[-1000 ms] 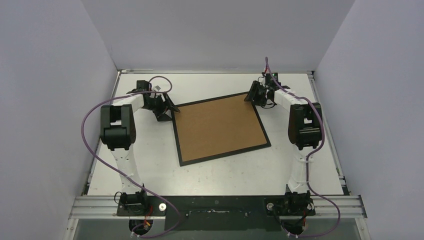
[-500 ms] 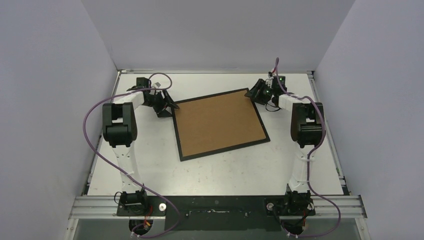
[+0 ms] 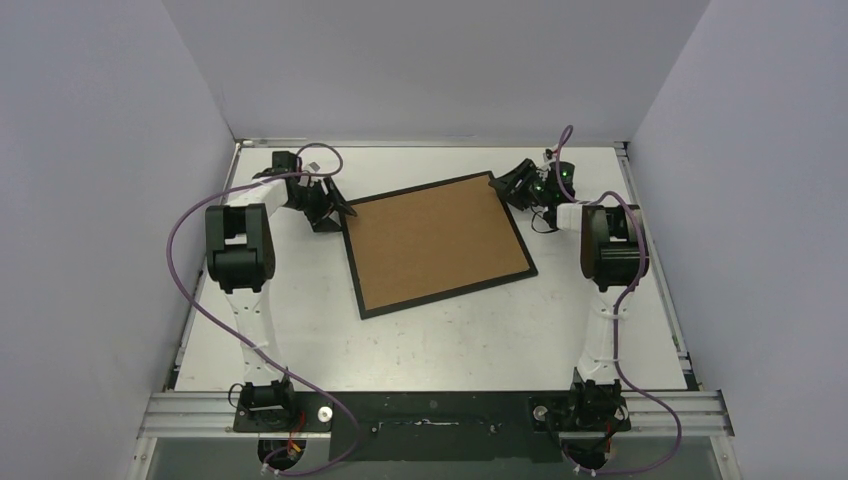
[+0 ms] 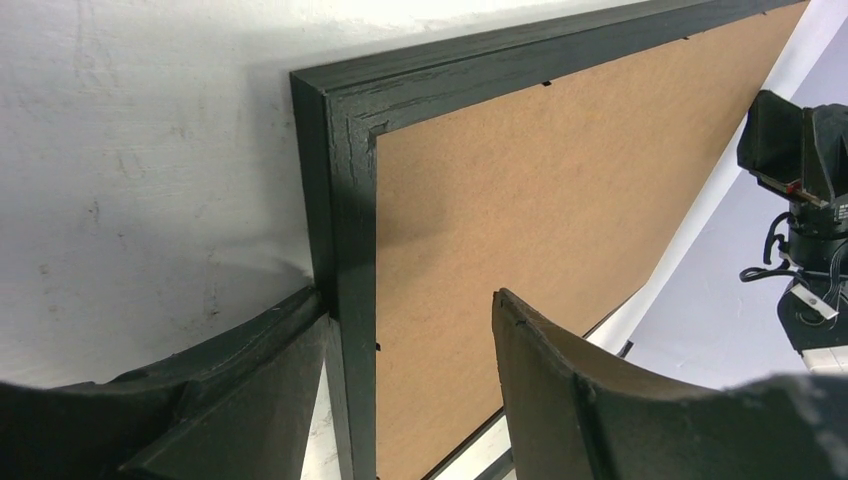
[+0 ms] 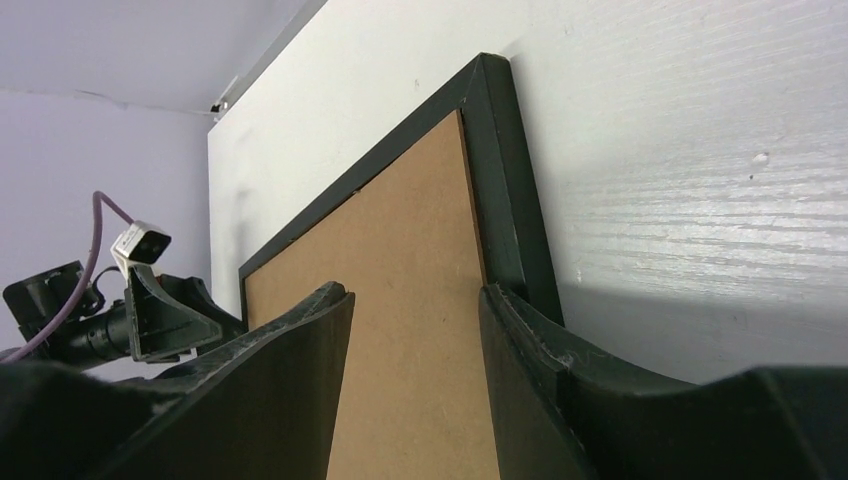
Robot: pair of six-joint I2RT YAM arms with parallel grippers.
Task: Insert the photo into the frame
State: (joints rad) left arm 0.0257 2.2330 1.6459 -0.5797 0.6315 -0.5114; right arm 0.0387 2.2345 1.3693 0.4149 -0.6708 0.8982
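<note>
left gripper (image 4: 410,300) is spread, straddling a rail of the frame (image 4: 340,200) near its upper-left corner, one finger touching the outer edge. right gripper (image 5: 415,290) is spread over the backing at the upper-right corner. the frame lies skewed, brown backing (image 3: 435,240) upward, mid-table (image 3: 450,350).

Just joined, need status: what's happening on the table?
The frame lies back-up, with its brown backing showing. The left gripper straddles the frame's far-left corner and the right gripper is at its far-right corner. Both have their jaws open, but only the left across the edge. The photo isn't visible in any view.
</note>
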